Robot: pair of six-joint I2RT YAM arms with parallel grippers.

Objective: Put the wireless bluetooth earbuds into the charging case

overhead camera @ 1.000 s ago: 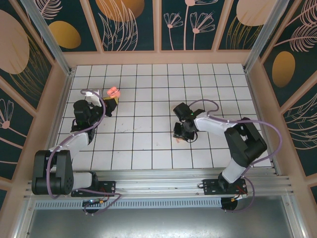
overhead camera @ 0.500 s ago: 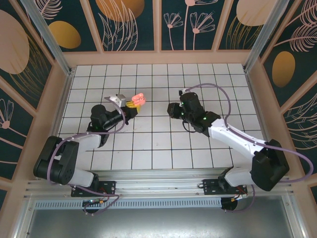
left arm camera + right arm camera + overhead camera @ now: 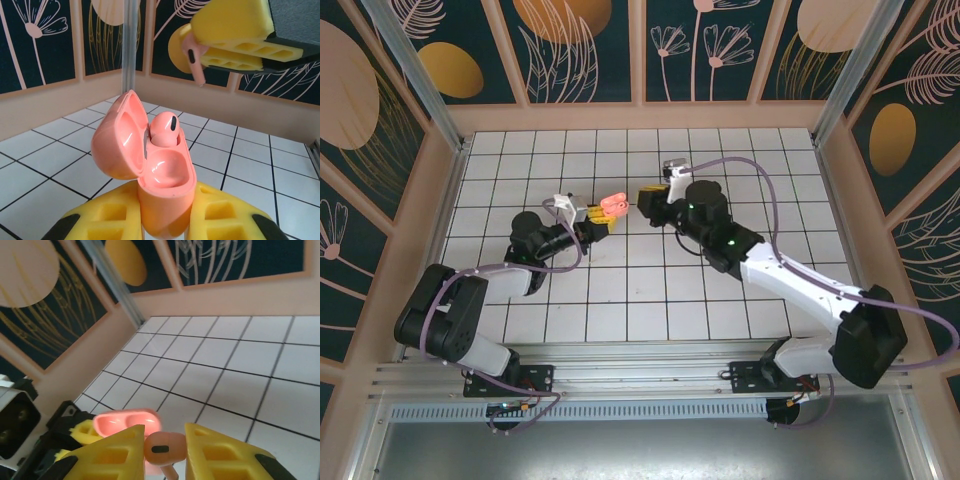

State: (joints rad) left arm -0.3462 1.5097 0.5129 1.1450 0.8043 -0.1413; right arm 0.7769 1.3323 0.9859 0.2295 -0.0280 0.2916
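The salmon-pink charging case [image 3: 165, 185] stands upright with its lid open, and my left gripper [image 3: 167, 197] is shut on its lower body. One pale pink earbud [image 3: 164, 129] sits in the far socket; the near socket is bare. My right gripper [image 3: 165, 440] is shut on the second earbud [image 3: 162, 449], stem pointing down. In the left wrist view that earbud [image 3: 192, 60] hangs above and to the right of the case, apart from it. From above, the case [image 3: 612, 205] and right gripper [image 3: 645, 203] are close together over the table's middle.
The white tiled floor [image 3: 720, 300] lies below both grippers, which are raised above it. Peach walls with dark flower panels [image 3: 640, 115] ring the table. A metal corner post [image 3: 131, 40] stands behind the case.
My left gripper has carried the open case rightward toward the centre. My right arm has swung up and left from mid-table with the earbud, ending just beside the case.
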